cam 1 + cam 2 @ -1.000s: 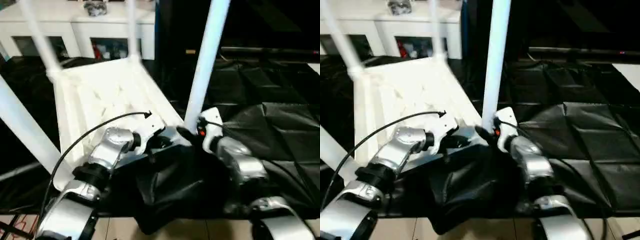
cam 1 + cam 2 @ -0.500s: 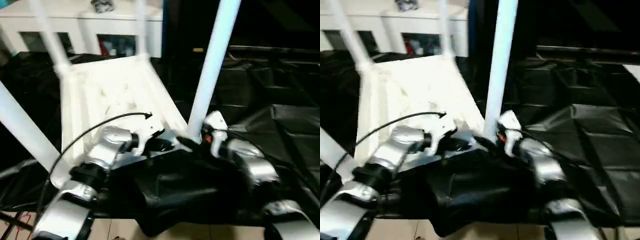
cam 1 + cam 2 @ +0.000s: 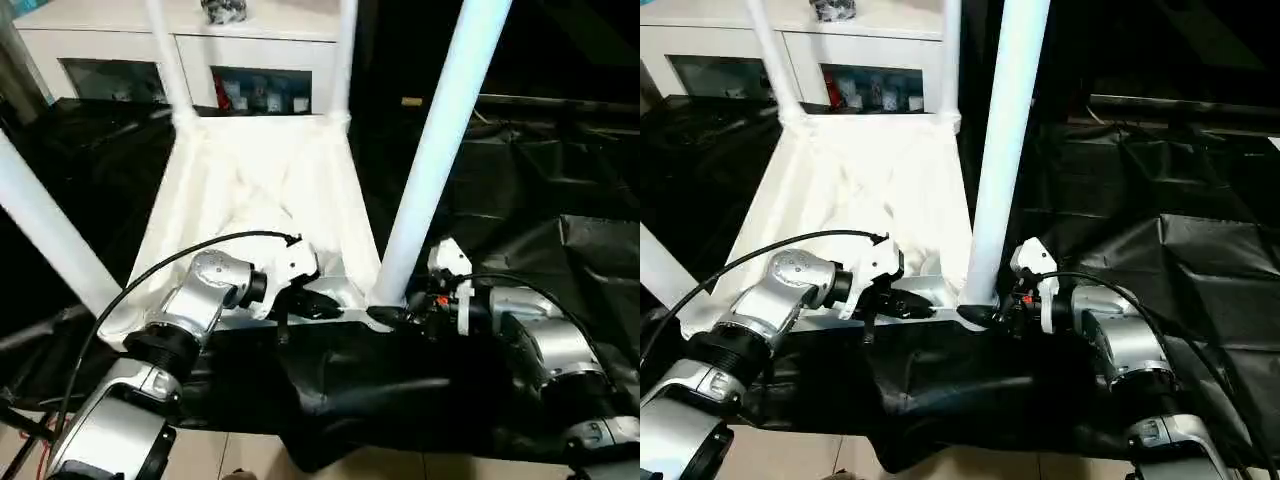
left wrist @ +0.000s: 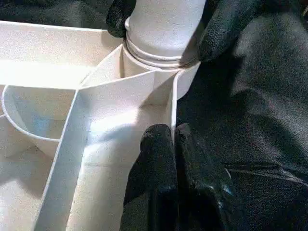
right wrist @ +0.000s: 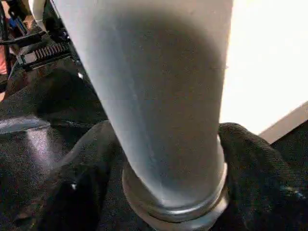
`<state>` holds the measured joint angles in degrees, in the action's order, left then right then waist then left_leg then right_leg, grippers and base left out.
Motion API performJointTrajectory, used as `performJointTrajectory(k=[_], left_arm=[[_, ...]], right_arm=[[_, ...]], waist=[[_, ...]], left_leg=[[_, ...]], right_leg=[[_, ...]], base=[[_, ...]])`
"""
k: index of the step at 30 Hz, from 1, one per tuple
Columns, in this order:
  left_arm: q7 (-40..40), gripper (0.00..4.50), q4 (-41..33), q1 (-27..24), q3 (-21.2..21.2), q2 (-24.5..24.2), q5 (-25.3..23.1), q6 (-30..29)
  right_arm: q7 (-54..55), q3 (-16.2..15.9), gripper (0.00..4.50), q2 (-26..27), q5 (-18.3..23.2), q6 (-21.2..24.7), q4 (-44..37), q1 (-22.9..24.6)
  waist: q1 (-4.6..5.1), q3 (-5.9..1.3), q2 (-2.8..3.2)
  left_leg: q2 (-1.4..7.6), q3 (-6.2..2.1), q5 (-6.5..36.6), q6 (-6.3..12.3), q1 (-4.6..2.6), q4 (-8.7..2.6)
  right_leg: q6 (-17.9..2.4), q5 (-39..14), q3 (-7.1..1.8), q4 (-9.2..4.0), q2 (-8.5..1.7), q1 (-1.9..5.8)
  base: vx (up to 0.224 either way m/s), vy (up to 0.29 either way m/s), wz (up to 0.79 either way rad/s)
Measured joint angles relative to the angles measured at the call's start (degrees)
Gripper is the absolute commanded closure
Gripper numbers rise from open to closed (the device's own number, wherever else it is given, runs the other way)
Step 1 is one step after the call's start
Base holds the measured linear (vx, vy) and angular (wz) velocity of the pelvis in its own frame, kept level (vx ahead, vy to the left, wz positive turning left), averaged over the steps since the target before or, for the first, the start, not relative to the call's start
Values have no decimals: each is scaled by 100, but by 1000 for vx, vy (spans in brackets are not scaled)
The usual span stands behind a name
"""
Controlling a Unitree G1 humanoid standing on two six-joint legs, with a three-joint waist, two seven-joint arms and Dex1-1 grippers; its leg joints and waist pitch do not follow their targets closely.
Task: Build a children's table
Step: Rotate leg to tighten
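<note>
The children's table lies upside down, its white ribbed top (image 3: pixel 260 190) on black cloth and its legs rising. The near right leg (image 3: pixel 440 140) stands in its corner socket (image 4: pixel 159 57). My left gripper (image 3: pixel 325 300) is shut on the thin rim wall of the top (image 4: pixel 171 103) right beside that socket, its fingers (image 4: pixel 159 159) pinching the wall. My right gripper (image 3: pixel 385 315) is closed around the base of the near right leg (image 5: pixel 159 96), with one black finger (image 4: pixel 226 29) on each side of it. Three more legs stand at the near left (image 3: pixel 50 240), far left (image 3: pixel 165 55) and far right (image 3: pixel 345 55).
A white glass-door cabinet (image 3: pixel 200 60) stands behind the table. Crumpled black cloth (image 3: pixel 560 240) covers the work table to the right and bunches under both forearms. Pale floor (image 3: pixel 240 465) shows at the near edge.
The whole view has shifted and tilted, so the camera moved. Both grippers stay at the near right corner; the right one has turned at the leg's base.
</note>
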<state>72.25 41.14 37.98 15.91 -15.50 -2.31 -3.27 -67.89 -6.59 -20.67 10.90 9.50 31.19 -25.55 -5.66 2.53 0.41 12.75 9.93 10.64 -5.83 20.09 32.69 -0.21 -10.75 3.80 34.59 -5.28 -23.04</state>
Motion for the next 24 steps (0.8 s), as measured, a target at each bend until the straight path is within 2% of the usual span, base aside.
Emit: performJointTrajectory(k=[5, 10, 15, 21, 23, 24], left_arm=[[8, 450, 8, 0, 6, 6, 21, 3], [-116, 450, 41, 0, -22, 30, 7, -23], [-807, 450, 108, 22, -149, 163, -119, -139], [-1823, 450, 204, 92, -297, 489, -271, -386], [-2054, 450, 204, 95, -329, 620, -315, -442], [-2095, 450, 203, 94, -332, 659, -326, -458]], right_arm=[[6, 43, 173, 3, 4, 151, 12, -45], [217, 130, 188, 122, -2, 140, 70, -35], [1320, 377, 190, 596, -77, -109, 509, -192], [3267, 581, 191, 1305, -340, -261, 1148, -671], [3741, 598, 191, 1454, -471, -376, 1310, -787], [3813, 605, 156, 1474, -491, -424, 1352, -798]], waist=[[-8, 0, 0], [4, 0, 0], [127, -1, -2], [375, -3, -3], [387, -9, 0], [382, -13, 2]], left_leg=[[0, 0, 0, 0, 0, 0], [0, 2, -1, -1, -1, 0], [-1, 0, -2, -2, -16, 3], [-3, -8, -2, -3, -21, 4], [-4, -9, -1, -3, -22, 4], [-4, -9, -1, -3, -21, 4]], right_leg=[[0, 0, 1, 0, 0, 0], [0, 0, -2, 5, 0, 10], [-4, 5, -5, 14, 0, 13], [11, 1, -2, 14, 4, 6], [11, 1, -2, 14, 6, 6], [10, 1, -3, 14, 5, 8]], base=[[0, 0, 0], [0, 0, 0], [0, 0, 0], [0, 0, 0], [0, 0, 0], [0, 0, 0]])
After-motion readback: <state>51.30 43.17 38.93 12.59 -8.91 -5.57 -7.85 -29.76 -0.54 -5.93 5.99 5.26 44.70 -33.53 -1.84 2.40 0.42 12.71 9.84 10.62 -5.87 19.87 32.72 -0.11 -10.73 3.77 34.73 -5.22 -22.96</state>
